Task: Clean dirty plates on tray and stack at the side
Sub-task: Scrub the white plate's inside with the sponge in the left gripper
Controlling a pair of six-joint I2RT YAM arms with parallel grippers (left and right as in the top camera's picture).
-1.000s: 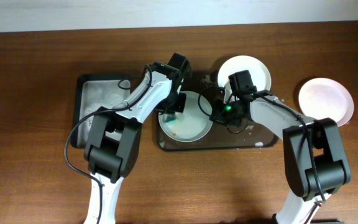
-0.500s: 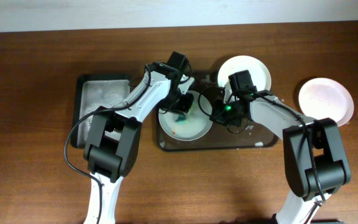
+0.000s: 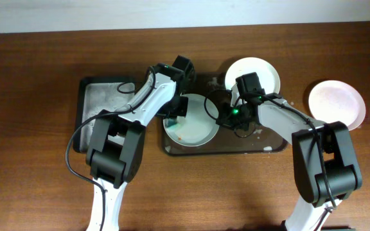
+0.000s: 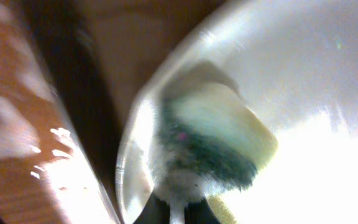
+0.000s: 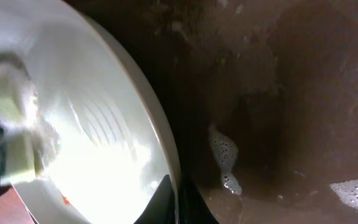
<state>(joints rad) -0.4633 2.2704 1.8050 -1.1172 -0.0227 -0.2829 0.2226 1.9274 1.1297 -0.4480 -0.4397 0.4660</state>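
brown wood table, left pincer gripping sponge, right pincer pinching plate rim

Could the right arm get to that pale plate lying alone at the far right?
Probably yes: nothing stands between it and the lone plate. But the right gripper is pinching the rim of the tray plate while the left gripper holds a sponge on it, so it must let go first.

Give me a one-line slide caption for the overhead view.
Left gripper holds a sponge on the plate in the tray while the right gripper pinches its rim.
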